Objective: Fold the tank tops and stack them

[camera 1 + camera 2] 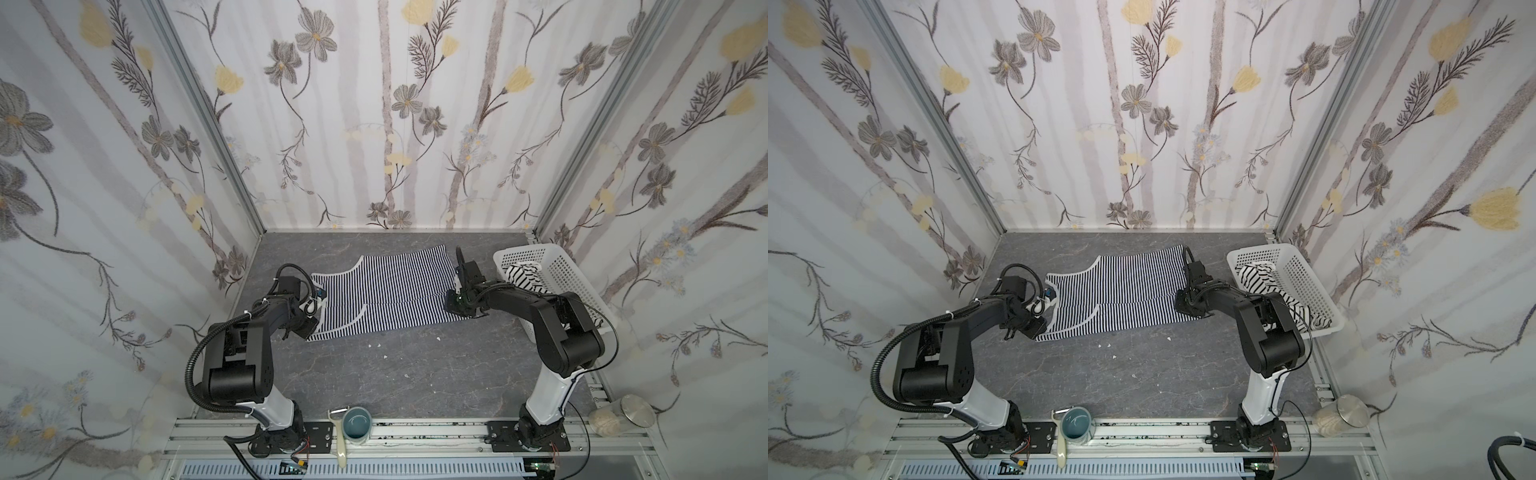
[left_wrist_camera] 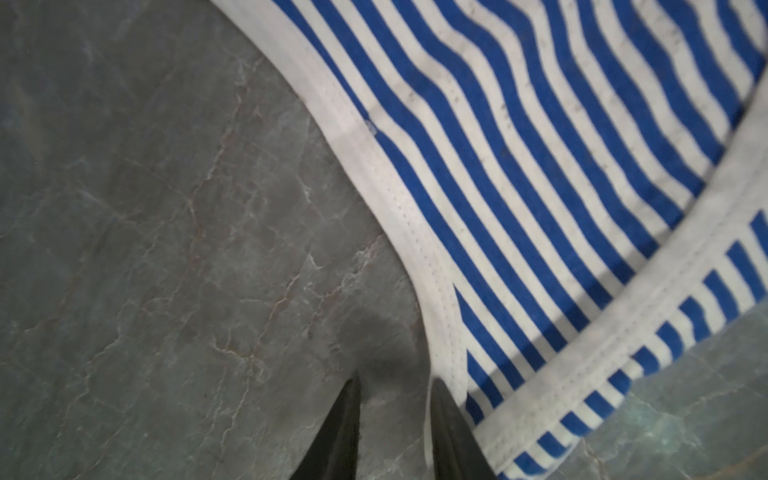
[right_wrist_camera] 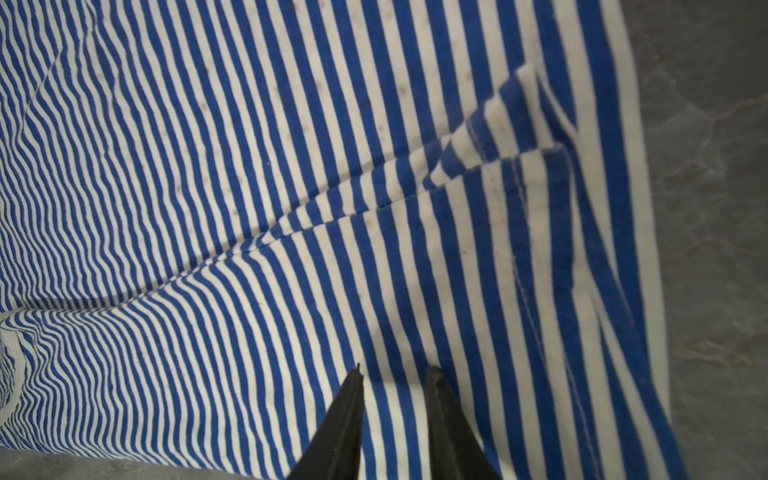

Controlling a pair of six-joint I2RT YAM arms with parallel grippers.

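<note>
The navy-and-white striped tank top [image 1: 386, 291] [image 1: 1121, 293] lies flat across the back of the grey table, straps to the left and hem to the right, with a lengthwise fold line. My left gripper [image 1: 307, 328] [image 2: 395, 386] hangs low at the strap end, open, with bare table between its fingers and one finger [image 2: 451, 428] beside the white trim. My right gripper [image 1: 455, 305] [image 3: 395, 374] hovers over the hem end, open, striped cloth [image 3: 291, 208] showing in the gap. The black-striped white tank top [image 1: 521, 276] [image 1: 1256, 274] lies crumpled in the basket.
The white perforated basket [image 1: 536, 251] [image 1: 1266, 249] stands at the back right, close to my right arm. A blue mug [image 1: 357, 424], a peeler [image 1: 338, 440] and a jar [image 1: 623, 415] sit by the front rail. Small white scraps [image 1: 376, 345] dot the table.
</note>
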